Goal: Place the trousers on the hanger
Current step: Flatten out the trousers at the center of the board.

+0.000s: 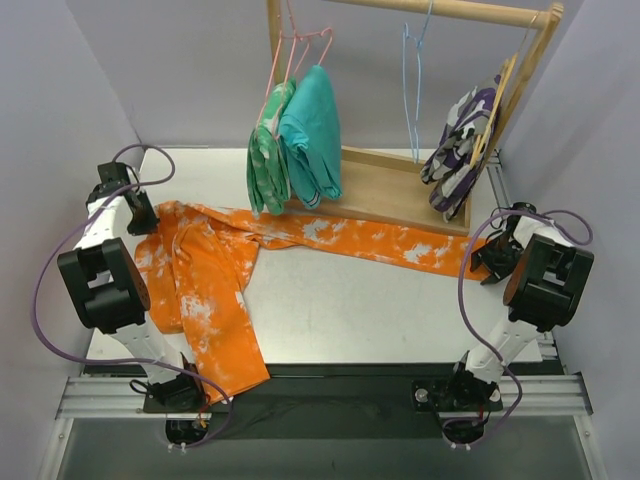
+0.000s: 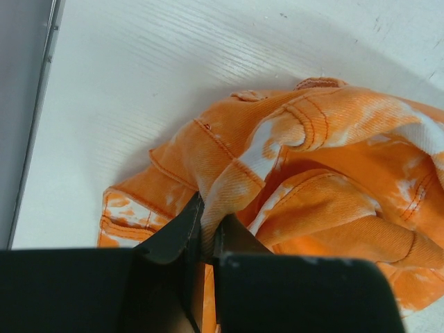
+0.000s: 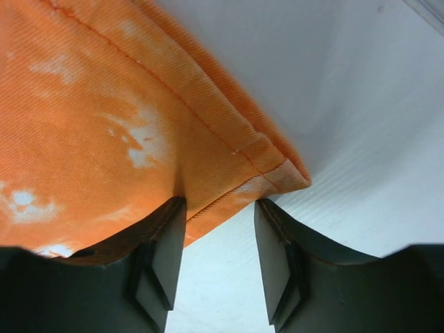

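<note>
On the white desk my left end effector clamps the trousers; my right end effector, apart, may nip only the hem and slip.

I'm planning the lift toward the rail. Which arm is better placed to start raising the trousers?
Left, probably. The left hand is pinched shut on a waistband fold of the trousers; the right hand only straddles a leg hem, jaws apart, not yet gripping.

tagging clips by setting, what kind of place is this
Probably a robot test cell staged for laundry work, not a home: plain grey partition walls box in a white tabletop, with a small wooden clothes rack at the back.
</note>
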Controlling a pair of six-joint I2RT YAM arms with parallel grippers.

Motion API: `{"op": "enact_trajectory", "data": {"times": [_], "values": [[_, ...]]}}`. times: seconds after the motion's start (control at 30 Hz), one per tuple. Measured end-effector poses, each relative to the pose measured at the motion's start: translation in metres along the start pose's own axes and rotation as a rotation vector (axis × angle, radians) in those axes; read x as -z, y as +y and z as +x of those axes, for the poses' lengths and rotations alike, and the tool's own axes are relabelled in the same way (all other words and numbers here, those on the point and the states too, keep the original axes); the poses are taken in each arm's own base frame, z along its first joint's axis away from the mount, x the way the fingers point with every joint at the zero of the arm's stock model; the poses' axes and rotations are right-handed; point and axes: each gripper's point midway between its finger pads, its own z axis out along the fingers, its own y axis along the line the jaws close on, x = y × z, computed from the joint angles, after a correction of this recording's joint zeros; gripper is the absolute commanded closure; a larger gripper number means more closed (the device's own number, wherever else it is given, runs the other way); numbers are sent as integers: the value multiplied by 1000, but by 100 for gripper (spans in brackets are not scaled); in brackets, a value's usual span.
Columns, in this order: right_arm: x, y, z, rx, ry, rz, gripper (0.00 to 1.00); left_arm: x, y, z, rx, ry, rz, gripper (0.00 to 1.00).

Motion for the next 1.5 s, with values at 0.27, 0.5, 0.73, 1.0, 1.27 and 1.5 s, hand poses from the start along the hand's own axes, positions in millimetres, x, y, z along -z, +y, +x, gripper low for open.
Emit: {"op": "enact_trajectory", "data": {"times": [0.27, 0.5, 0.73, 1.0, 1.27, 1.5], "values": [[-1, -5, 0, -22, -6, 28, 100, -2, 2, 4, 7, 1, -3, 100], [12, -6, -10, -30, -69, 26, 100, 16, 2, -8, 26, -60, 7, 100], [83, -14, -44, -96, -296, -63, 100, 41, -1, -20, 60, -126, 39, 100], [122, -49, -38, -173, -392, -81, 100, 67, 12, -7, 139, -161, 51, 100], [146, -66, -26, -155, -454, -33, 100, 98, 14, -10, 135, -212, 55, 100], [124, -60, -33, -134, -379, 29, 100, 92, 19, -10, 119, -161, 42, 100]]}}
